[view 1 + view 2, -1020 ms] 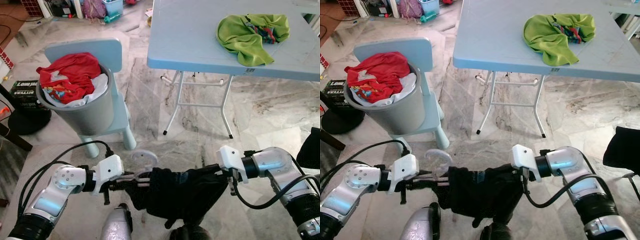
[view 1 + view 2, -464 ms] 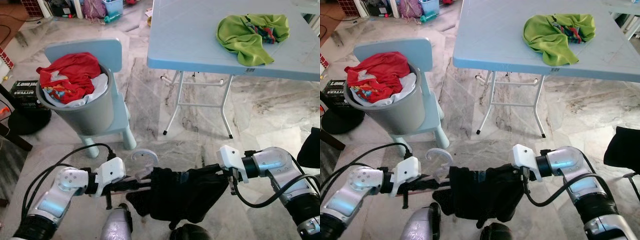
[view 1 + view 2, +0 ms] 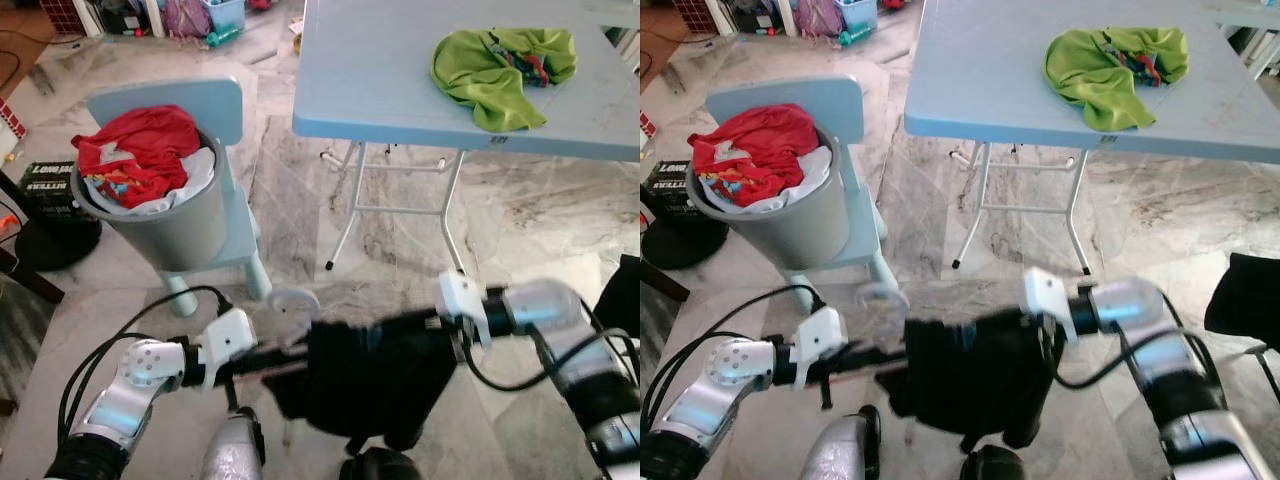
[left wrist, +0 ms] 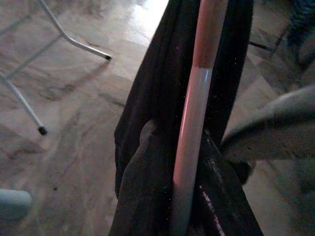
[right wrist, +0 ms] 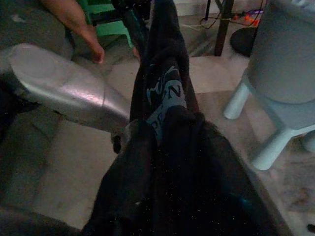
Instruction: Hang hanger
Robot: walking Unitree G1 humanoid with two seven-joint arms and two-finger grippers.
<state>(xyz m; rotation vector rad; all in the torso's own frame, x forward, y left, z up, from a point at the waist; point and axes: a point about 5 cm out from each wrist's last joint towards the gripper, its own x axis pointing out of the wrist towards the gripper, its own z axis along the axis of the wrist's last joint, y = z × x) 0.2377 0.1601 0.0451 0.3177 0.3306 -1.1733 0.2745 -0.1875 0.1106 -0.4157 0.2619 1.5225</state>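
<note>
Spanning the gap between the two grippers, the hanger sits level above the marble floor, carrying a black garment that hangs down from it. The left gripper holds the hanger's left end: in the left wrist view the pale bar runs lengthwise between the two black fingers, which are pinched against it. The right gripper is at the hanger's right end, buried in the cloth; in the right wrist view the dark folds cover the fingers, so I cannot tell how the jaws stand. The white hook curls up from the bar, just left of the garment. Compared with one second ago, the hanger and garment have shifted slightly in the head views, the right forearm has moved with them, and the left gripper now sits slightly further right. Both arms and the garment are motion-blurred. A grey bucket of red clothes stands on a pale blue chair ahead to the left. A green cloth lies on the blue table ahead, well apart from the hanger.
</note>
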